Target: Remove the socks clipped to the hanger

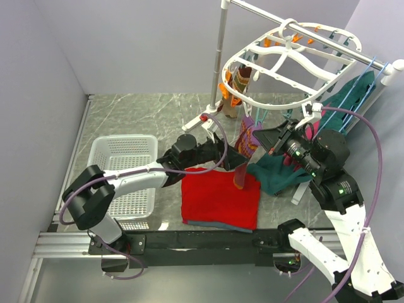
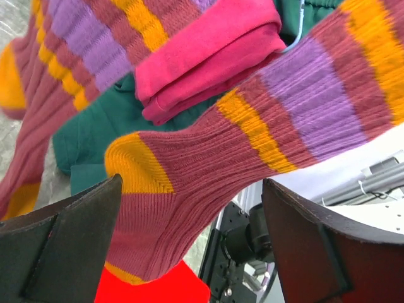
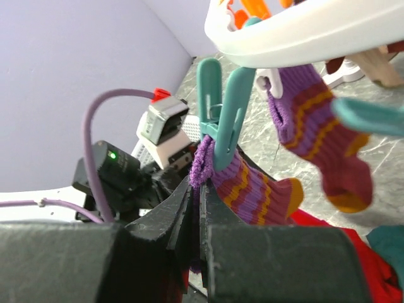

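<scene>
Right gripper (image 3: pixel 196 205): fingers pressed almost together, pinching the purple cuff of the near maroon sock (image 3: pixel 252 189). The pinch sat directly under the teal peg (image 3: pixel 221 123) that clipped the sock to the hanger (image 3: pixel 303 35). Peg was closed on the cuff.

Left gripper (image 1: pixel 222 151): jaws spread wide. In the left wrist view the sock's orange heel and ribbed foot hung between the two black fingers (image 2: pixel 63 246). Could not tell whether either finger touched the fabric.

From the overhead view, the near maroon sock hung straight down off the hanger's near rim, toe end over the red cloth (image 1: pixel 221 199). Left gripper was at the sock's 9 o'clock, about mid-length. Right gripper was at its 3 o'clock, higher up, at the cuff.

Second maroon sock (image 3: pixel 315 139) was clipped further along the same rim, apart from both grippers. Tan-brown sock (image 1: pixel 242 79) hung at the hanger's 9 o'clock side, well apart from both grippers.

Hanger hung from a rail at roughly 1 o'clock on the table. White basket (image 1: pixel 123 170) sat at 9 o'clock of the red cloth. Teal garment (image 1: pixel 278 173) lay at the cloth's 3 o'clock, beneath the right arm. Pink garment (image 2: pixel 208 57) lay on the teal one, behind the sock.
</scene>
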### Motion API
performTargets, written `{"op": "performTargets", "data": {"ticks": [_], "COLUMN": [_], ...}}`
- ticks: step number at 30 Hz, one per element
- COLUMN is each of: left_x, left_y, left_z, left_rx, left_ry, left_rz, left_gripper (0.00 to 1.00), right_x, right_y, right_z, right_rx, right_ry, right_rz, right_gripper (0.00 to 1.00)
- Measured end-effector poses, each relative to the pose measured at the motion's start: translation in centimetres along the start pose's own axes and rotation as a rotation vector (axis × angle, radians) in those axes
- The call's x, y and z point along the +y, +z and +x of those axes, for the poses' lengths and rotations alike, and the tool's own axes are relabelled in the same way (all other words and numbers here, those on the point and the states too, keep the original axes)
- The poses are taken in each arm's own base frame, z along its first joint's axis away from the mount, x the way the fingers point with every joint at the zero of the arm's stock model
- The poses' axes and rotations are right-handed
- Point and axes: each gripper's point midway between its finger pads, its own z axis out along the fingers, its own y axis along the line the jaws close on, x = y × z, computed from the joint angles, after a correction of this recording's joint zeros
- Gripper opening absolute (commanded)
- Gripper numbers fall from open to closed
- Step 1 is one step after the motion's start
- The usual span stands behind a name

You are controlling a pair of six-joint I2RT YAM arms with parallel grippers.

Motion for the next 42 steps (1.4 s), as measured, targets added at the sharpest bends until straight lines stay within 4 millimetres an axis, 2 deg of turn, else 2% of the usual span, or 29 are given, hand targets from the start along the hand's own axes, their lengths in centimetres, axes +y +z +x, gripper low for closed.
{"op": "performTargets", "data": {"ticks": [7, 10, 11, 12, 13, 14, 16, 17, 19, 20, 23, 27, 29, 32, 36, 38, 42], "left_x": [1.2, 2.0, 2.3, 2.5, 2.6, 2.6, 2.3, 2.1, 1.8, 1.7, 0.6, -1.2, -1.9, -2.5, -3.2, -3.9, -5.8], "left_y": [1.1, 2.2, 2.6, 3.0, 3.2, 3.4, 3.5, 3.5, 3.5, 3.4, 3.1, 2.3, 1.6, 0.6, -0.1, -0.5, -1.1], "left_z": [1.3, 2.8, 3.2, 3.5, 3.6, 3.7, 3.5, 3.3, 3.1, 3.0, 3.1, 3.3, 3.9, 5.1, 6.3, 6.7, 7.0], "left_rx": [-0.019, 0.002, 0.008, 0.014, 0.016, 0.02, 0.013, 0.006, 0.004, 0.005, 0.028, 0.072, 0.1, 0.146, 0.195, 0.213, 0.233], "left_ry": [-0.009, -0.021, -0.024, -0.027, -0.028, -0.03, -0.043, -0.037, -0.044, -0.045, -0.051, -0.074, -0.099, -0.135, -0.173, -0.185, -0.186], "left_rz": [-0.022, -0.047, -0.055, -0.061, -0.064, -0.066, -0.059, -0.052, -0.043, -0.038, -0.002, 0.06, 0.088, 0.117, 0.146, 0.163, 0.199], "left_gripper": [0.96, 0.98, 0.96, 0.82, 0.73, 0.57, 0.45, 0.33, 0.23, 0.1, 0.01, 0.01, 0.01, 0.01, 0.01, 0.01, 0.01], "right_x": [0.5, 0.6, 0.7, 0.7, 0.7, 0.7, 0.8, 0.8, 0.6, 0.5, 0.0, -0.6, -0.9, -1.2, -1.4, -1.4, -1.7], "right_y": [-0.4, -0.4, -0.5, -0.5, -0.5, -0.5, -0.6, -0.7, -0.9, -0.9, -1.3, -1.8, -2.1, -2.2, -2.1, -2.0, -1.4], "right_z": [-0.2, -0.1, -0.1, -0.1, -0.1, -0.1, -0.1, -0.1, -0.1, -0.1, -0.1, -0.2, -0.3, -0.7, -1.6, -2.0, -2.6], "right_rx": [-0.008, -0.007, -0.005, -0.004, -0.004, -0.004, -0.006, -0.006, -0.002, -0.002, -0.002, 0.0, 0.0, -0.001, -0.005, -0.004, 0.013], "right_ry": [0.014, 0.017, 0.017, 0.017, 0.017, 0.016, 0.015, 0.012, 0.006, 0.001, -0.018, -0.047, -0.061, -0.086, -0.122, -0.138, -0.174], "right_rz": [-0.015, -0.023, -0.025, -0.026, -0.027, -0.028, -0.03, -0.028, -0.018, -0.009, 0.021, 0.064, 0.082, 0.108, 0.135, 0.144, 0.172], "right_gripper": [0.04, 0.04, 0.04, 0.04, 0.05, 0.06, 0.09, 0.16, 0.25, 0.33, 0.45, 0.55, 0.63, 0.68, 0.7, 0.75, 0.76]}}
